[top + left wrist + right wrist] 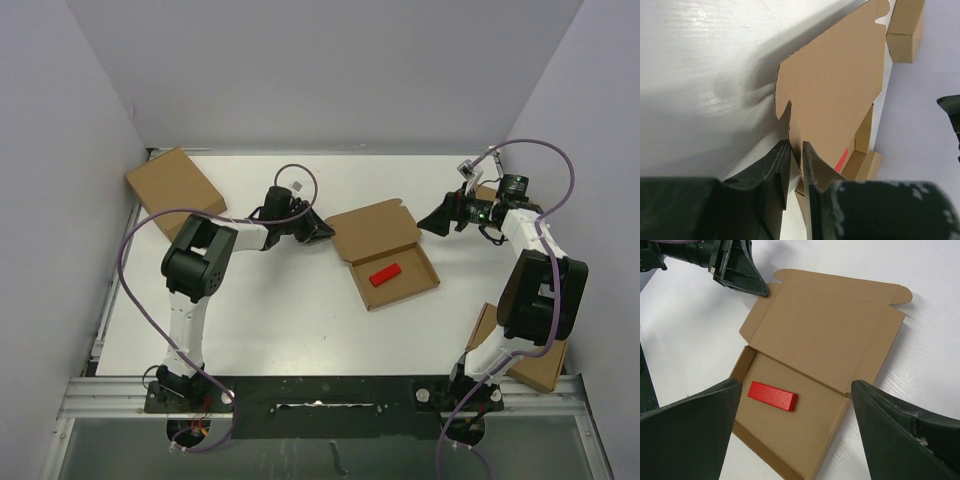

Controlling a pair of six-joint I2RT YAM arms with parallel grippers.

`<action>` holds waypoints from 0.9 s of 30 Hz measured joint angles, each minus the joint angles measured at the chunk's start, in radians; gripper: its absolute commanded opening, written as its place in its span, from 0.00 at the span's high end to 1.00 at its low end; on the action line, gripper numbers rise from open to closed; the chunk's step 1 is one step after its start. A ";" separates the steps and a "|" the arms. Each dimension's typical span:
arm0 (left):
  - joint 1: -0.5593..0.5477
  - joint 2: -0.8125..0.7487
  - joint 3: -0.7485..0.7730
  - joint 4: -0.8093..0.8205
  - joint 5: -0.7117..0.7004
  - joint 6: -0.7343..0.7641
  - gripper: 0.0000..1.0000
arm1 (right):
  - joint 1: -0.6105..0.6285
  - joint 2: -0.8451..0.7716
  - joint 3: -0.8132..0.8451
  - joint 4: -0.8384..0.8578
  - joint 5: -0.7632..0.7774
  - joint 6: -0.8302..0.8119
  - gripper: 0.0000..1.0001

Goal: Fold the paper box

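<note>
Left gripper [322, 230] has its jaws almost together, clamped on the thin edge of a lid flap of the paper box [385, 255]. Right gripper [432, 222] hangs just off the box's opposite side with its fingers spread wide. Both sit over a glossy white table [270, 320] enclosed by plain pale walls [320, 70]; the box, matte brown card, lies open between the grippers, its lid laid flat with rounded tabs and its shallow tray holding a red rectangular block [385, 274].
</note>
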 measured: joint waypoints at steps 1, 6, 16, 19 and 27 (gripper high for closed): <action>0.000 0.000 0.002 -0.001 0.000 0.000 0.89 | 0.000 0.000 0.000 0.000 0.000 0.000 0.05; 0.000 0.001 0.007 -0.008 0.002 0.006 1.00 | -0.001 0.000 0.000 0.000 0.000 0.000 0.05; -0.004 -0.003 0.011 -0.018 0.003 0.135 1.00 | -0.001 0.002 0.000 0.000 0.001 0.019 0.13; -0.004 -0.043 -0.039 -0.011 -0.011 0.219 1.00 | -0.001 0.016 0.000 -0.002 0.003 0.023 0.19; -0.004 -0.211 -0.152 -0.002 -0.032 0.430 1.00 | -0.001 0.093 0.017 -0.066 0.029 0.017 0.26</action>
